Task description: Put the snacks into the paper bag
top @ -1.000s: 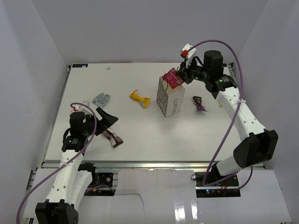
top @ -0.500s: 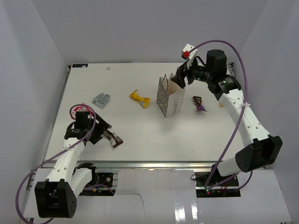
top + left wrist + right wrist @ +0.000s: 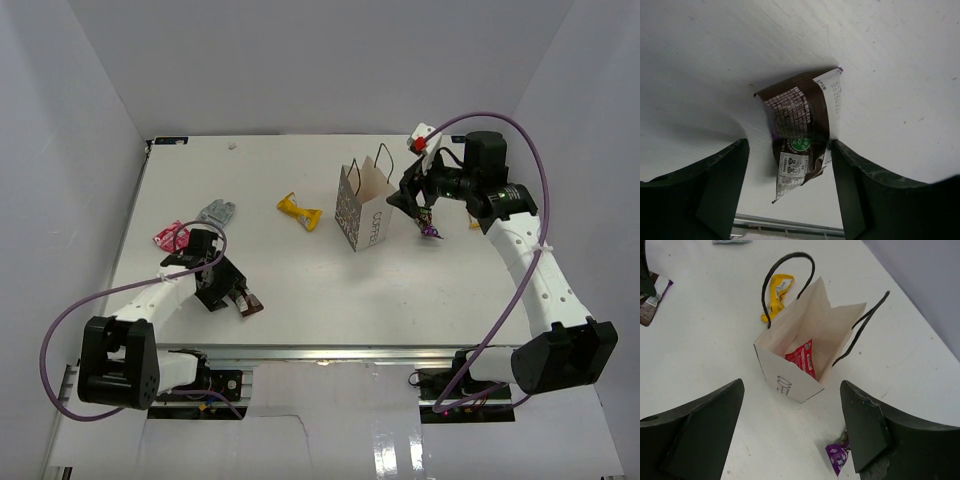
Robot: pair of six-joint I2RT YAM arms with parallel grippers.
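The white paper bag [image 3: 365,207] stands upright mid-table, and in the right wrist view the paper bag [image 3: 790,371] has a red snack [image 3: 802,358] lying inside it. My right gripper [image 3: 415,203] hangs open just right of the bag, right gripper [image 3: 792,385] empty, over a purple snack [image 3: 837,456]. My left gripper [image 3: 228,292] is low at the near left. Its open jaws [image 3: 788,145] straddle a brown snack [image 3: 802,130] lying on the table; the right finger [image 3: 865,190] is at the packet's edge, the left one stands apart from it.
A yellow snack [image 3: 299,210] lies left of the bag. A silver-grey packet [image 3: 216,213] and a red-pink packet [image 3: 165,237] lie at the far left. The purple snack [image 3: 430,226] is on the table right of the bag. White walls enclose the table.
My right gripper has opened, dropped the red snack into the bag and drawn back to the right. My left arm has swung down onto the brown snack and its jaws have narrowed.
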